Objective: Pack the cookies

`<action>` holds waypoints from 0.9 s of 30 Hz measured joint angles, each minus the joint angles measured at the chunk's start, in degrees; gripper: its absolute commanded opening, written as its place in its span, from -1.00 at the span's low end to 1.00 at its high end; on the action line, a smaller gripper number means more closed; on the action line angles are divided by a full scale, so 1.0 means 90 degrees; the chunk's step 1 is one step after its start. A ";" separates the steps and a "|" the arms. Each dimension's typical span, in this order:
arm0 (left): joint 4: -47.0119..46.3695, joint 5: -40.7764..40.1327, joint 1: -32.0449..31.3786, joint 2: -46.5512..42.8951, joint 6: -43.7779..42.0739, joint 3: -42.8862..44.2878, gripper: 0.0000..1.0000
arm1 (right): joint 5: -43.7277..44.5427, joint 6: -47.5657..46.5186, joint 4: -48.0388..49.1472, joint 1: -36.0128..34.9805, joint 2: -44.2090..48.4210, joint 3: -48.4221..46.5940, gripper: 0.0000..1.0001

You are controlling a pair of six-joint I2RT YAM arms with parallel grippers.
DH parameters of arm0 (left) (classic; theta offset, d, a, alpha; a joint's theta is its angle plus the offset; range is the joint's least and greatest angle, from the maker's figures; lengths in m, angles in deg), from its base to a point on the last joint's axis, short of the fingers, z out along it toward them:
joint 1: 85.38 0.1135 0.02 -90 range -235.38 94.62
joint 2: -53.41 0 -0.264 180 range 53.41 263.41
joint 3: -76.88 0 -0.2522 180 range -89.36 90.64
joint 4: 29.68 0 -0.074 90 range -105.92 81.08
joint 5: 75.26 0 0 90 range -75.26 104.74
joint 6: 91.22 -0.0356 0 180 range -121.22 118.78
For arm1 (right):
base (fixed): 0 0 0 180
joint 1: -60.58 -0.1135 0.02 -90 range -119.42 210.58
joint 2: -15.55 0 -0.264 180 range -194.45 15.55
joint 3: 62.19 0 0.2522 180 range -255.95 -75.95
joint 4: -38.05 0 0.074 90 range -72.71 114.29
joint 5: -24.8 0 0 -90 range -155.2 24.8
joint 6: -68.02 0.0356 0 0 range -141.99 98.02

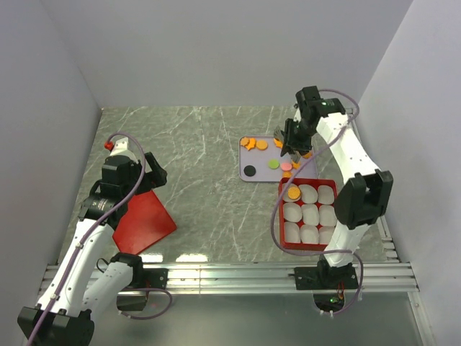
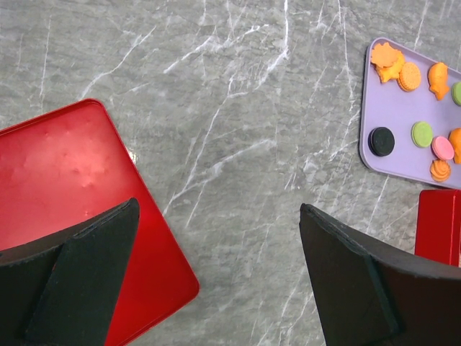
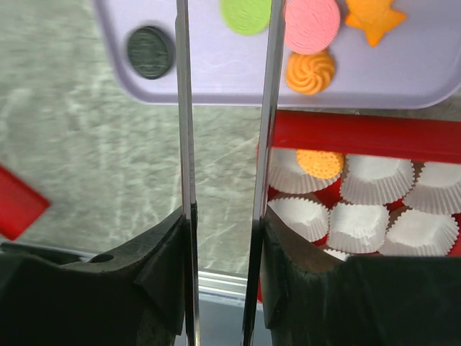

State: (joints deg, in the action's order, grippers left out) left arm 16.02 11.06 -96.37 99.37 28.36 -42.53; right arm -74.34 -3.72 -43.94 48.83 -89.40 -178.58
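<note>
Cookies [image 1: 274,163] lay loose on the lilac tray [image 1: 258,174], far right of the bench. Right gripper [image 1: 291,153] hung over them, narrowly parted, with the green one [image 3: 247,14] just ahead of its gap. Red box [image 1: 282,216] sat near of the tray, with one orange cookie [image 1: 293,193] in its far-left cup. Left gripper [image 2: 216,209] was spread wide above the lid [image 2: 65,166], well apart.

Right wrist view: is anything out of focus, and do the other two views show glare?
Right wrist view: the near dark body of the right claw is soft, the cookies and paper cups sharp. Left wrist view: a pale sheen on the red lid, nothing washed out. Top view: bright reflections on the table by its near edge.
</note>
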 measured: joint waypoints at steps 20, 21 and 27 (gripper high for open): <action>0.0005 0.0044 -0.0063 0.0104 -0.0002 0.0000 0.99 | 0.0182 0.0301 -0.0240 0.0002 0.3626 0.1154 -0.18; 0.0002 0.0044 -0.0070 0.0104 -0.0002 0.0000 0.99 | 0.0238 0.0340 -0.0248 0.0002 0.3840 0.1324 -0.18; 0.0002 0.0044 -0.0114 0.0151 -0.0005 0.0000 0.99 | 0.0588 0.0551 -0.0447 0.0002 0.5068 0.2467 -0.18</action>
State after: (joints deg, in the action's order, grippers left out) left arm 16.04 11.45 -97.39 100.72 28.32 -42.53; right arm -69.05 1.24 -47.96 48.85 -43.79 -156.37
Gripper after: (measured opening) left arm 0.994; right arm 0.425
